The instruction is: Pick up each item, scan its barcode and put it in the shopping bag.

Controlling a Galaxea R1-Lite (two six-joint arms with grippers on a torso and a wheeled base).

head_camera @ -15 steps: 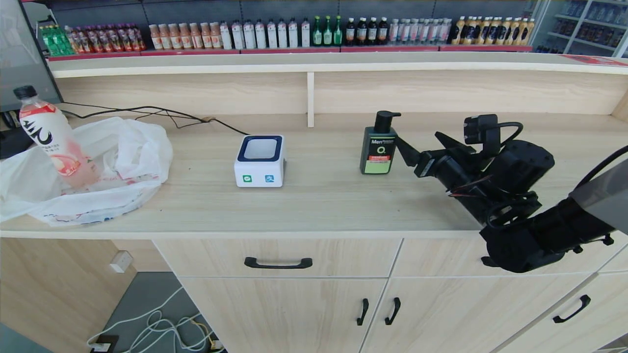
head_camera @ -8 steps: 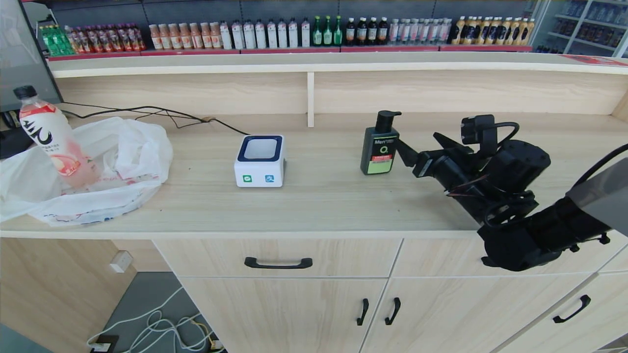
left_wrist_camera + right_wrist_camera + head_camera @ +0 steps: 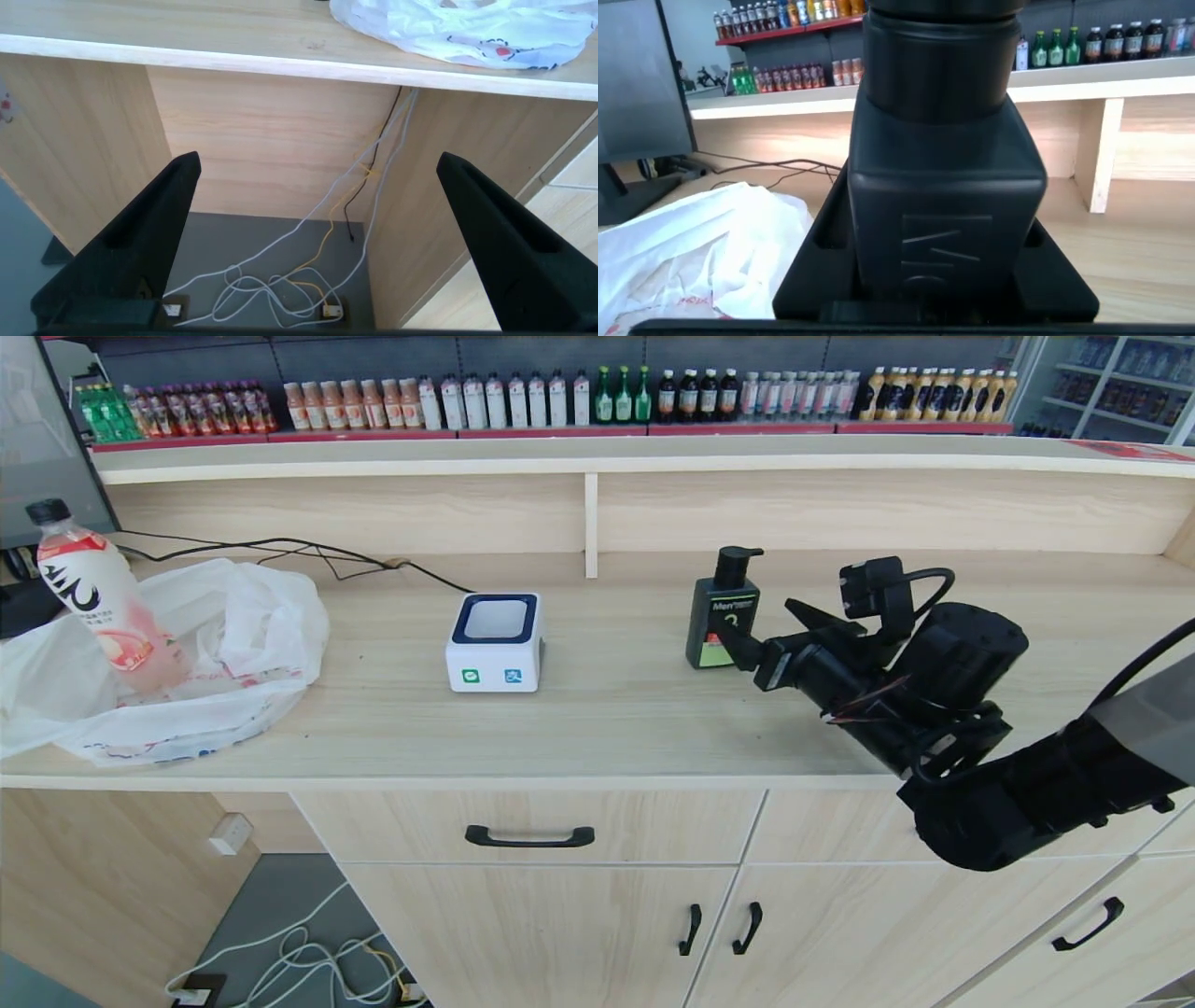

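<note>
Your right gripper (image 3: 758, 623) stands wide around the green pump bottle (image 3: 721, 611), upright on the bench (image 3: 607, 728) at 3 o'clock from the scanner (image 3: 494, 644). Close squarely on its body, below the pump, before lifting.

So over the last second the right arm (image 3: 943, 709) slid across the counter (image 3: 597, 728) toward 9 o'clock in the head view, most of it in the last half second. The right gripper (image 3: 754, 621) used to sit just off the pump bottle (image 3: 721, 602) at its 3 o'clock side, with one tip barely at the bottle's edge. Now it's dropped a touch lower and pushed in, so the near finger (image 3: 738, 649) crosses in front of the bottle's lower label and hides part of it. The little camera (image 3: 873, 586) on the wrist rode along toward 9 too, and the elbow sagged slightly toward 6.
</note>
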